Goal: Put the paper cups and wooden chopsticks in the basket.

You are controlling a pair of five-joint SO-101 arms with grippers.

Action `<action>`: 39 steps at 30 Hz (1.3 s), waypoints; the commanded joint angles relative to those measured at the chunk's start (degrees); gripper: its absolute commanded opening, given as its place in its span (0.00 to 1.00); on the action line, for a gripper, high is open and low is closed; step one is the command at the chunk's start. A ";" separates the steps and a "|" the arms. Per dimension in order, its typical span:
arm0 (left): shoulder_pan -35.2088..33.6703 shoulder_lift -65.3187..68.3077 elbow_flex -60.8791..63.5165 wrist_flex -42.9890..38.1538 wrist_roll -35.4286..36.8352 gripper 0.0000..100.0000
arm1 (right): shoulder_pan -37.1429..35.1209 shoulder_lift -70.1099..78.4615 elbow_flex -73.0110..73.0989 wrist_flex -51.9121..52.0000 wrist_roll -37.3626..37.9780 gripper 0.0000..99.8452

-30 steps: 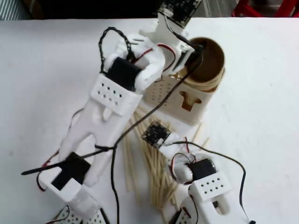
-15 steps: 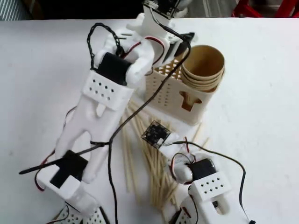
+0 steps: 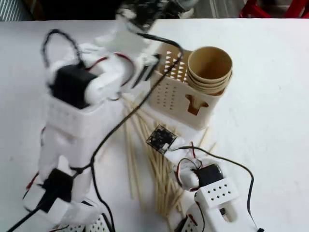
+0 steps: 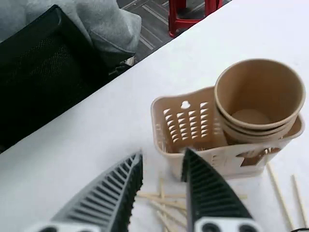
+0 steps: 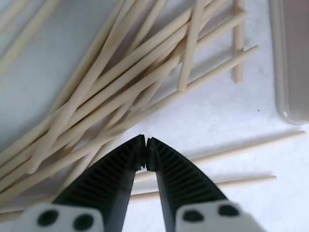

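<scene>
Left hand (image 4: 161, 164), jaws parted and empty, hangs beside the beige perforated plastic basket (image 4: 186, 125). Right hand (image 5: 146, 146), jaws closed on nothing, sits just above the loose pale wooden chopsticks (image 5: 120, 82) on the white worktop (image 3: 260, 125). The stacked brown paper cups (image 3: 210, 67) stand in the basket's right end. The cup step appears done and the chopsticks remain, so the right hand must probably open and pinch one stick.

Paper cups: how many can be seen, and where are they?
3 at least, counted by rims: the paper cups sit nested in one stack at one end of the basket. More may be hidden inside the stack.
</scene>
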 commanded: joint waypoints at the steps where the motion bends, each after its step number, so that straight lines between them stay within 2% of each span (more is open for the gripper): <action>1: -3.30 -6.37 -2.20 5.80 -2.73 0.02 | 0.48 -0.57 -0.97 -0.84 -0.09 0.02; 4: -4.97 -9.71 -2.02 8.88 -4.13 0.02 | 0.84 -0.57 -3.60 1.10 -0.88 0.02; 8: -9.10 -17.45 4.04 8.79 -4.48 0.02 | 3.03 -0.57 -9.67 4.53 -4.75 0.02; 14: -13.85 -31.60 23.82 6.68 -4.57 0.02 | 3.12 -0.04 -20.22 10.86 -5.36 0.02; 21: -27.56 -49.71 54.07 -4.31 -4.22 0.02 | 3.12 0.04 -29.45 17.36 -5.80 0.02; 25: -31.34 -60.18 70.07 -10.64 -4.40 0.02 | 0.57 0.13 -31.38 19.21 -13.80 0.07; 28: -31.96 -66.95 80.62 -14.51 -4.40 0.02 | -4.97 2.33 -33.23 22.73 -18.90 0.11; 32: -33.54 -73.54 90.29 -18.55 -4.57 0.02 | -9.10 11.30 -37.36 23.52 -23.91 0.09; 35: -34.68 -76.53 95.30 -20.40 -7.74 0.02 | -10.68 20.18 -42.20 23.43 -29.71 0.09; 39: -35.65 -79.25 102.59 -22.15 -8.88 0.02 | -13.32 31.25 -48.35 22.29 -31.47 0.09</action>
